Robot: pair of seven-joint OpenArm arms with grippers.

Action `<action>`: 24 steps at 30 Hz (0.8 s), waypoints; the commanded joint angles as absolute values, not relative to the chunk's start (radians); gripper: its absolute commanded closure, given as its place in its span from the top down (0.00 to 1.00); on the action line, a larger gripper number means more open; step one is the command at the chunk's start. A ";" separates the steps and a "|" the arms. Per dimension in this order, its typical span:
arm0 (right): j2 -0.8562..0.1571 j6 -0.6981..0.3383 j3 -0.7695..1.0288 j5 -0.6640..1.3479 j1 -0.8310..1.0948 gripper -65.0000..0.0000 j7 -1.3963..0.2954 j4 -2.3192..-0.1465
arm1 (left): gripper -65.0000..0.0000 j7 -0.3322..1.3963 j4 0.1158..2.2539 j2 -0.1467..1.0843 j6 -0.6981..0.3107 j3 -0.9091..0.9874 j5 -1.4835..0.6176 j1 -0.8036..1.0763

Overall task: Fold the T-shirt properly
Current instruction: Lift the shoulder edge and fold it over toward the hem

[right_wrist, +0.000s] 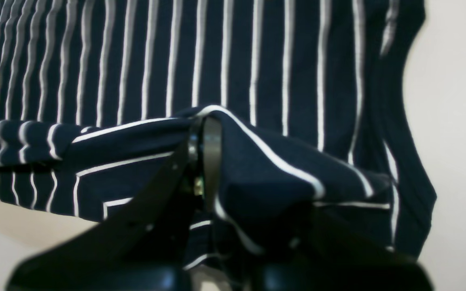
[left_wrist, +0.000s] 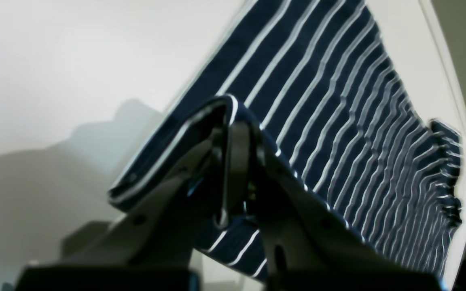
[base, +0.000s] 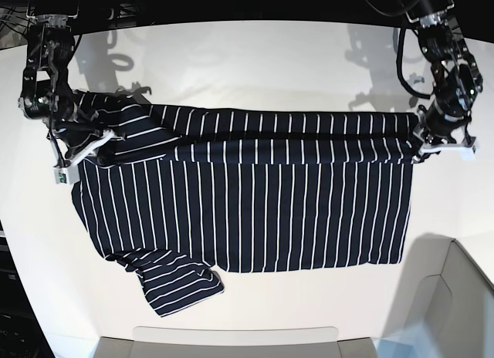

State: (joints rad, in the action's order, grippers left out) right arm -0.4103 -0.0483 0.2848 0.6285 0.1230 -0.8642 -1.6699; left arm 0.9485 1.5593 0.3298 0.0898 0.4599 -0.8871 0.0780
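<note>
The T-shirt (base: 247,211), dark navy with thin white stripes, lies spread across the white table, and its far edge is folded over toward the front as a band. One sleeve (base: 174,285) lies crumpled at the front left. My left gripper (base: 421,148) is at the shirt's right end, shut on a lifted fold of the fabric (left_wrist: 229,121). At the left end my right gripper (base: 81,153) is shut on the fabric near the other sleeve; the cloth drapes over its fingers (right_wrist: 204,137). Striped cloth (right_wrist: 217,60) fills much of the right wrist view.
The white table (base: 255,65) reaches past the shirt on every side. A pale grey box (base: 451,296) stands at the front right corner, and a flat pale panel (base: 231,339) lies along the front edge. The table's edge (left_wrist: 439,60) runs close beyond the shirt.
</note>
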 commanded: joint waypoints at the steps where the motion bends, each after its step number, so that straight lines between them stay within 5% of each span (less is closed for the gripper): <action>1: -0.426 -0.051 0.269 0.627 0.091 0.00 -0.839 -1.670 | 0.00 0.937 1.543 0.344 0.087 0.464 -0.889 0.045; 24: -0.426 -0.051 0.077 0.608 -0.205 0.00 -0.746 -1.308 | 0.00 0.897 1.237 0.387 0.081 0.389 -0.888 -0.196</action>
